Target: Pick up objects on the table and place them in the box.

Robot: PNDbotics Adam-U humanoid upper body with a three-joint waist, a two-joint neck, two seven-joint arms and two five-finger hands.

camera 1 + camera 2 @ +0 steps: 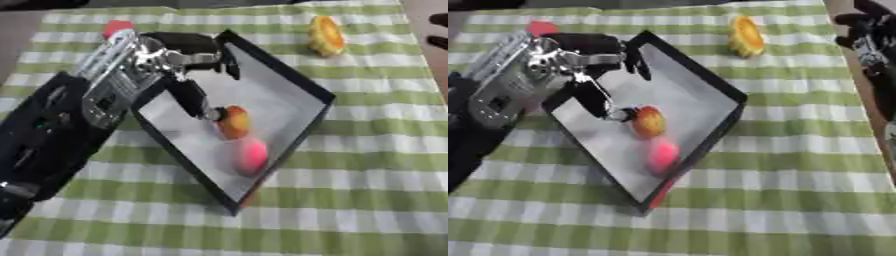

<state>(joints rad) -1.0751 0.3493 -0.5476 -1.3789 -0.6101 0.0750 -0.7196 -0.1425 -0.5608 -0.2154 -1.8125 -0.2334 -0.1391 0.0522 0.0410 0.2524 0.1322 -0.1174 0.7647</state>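
A black-rimmed box (282,68) with a grey floor lies askew on the checked cloth. Inside it rest an orange-and-red fruit (234,121) and, just below, a pink round thing (249,155). My left hand (181,52) hangs over the box's upper left corner with its fingers spread. One long finger (191,96) reaches down to the orange fruit's left side, and nothing is closed in the hand. A yellow-orange fruit (325,36) lies on the cloth beyond the box's right rim. My right hand (866,37) shows dark and blurred at the far right edge.
A small red thing (116,26) lies on the cloth behind my left arm, at the upper left. The green-and-white cloth (367,190) spreads to the right of and below the box. The table's edge runs along the upper right.
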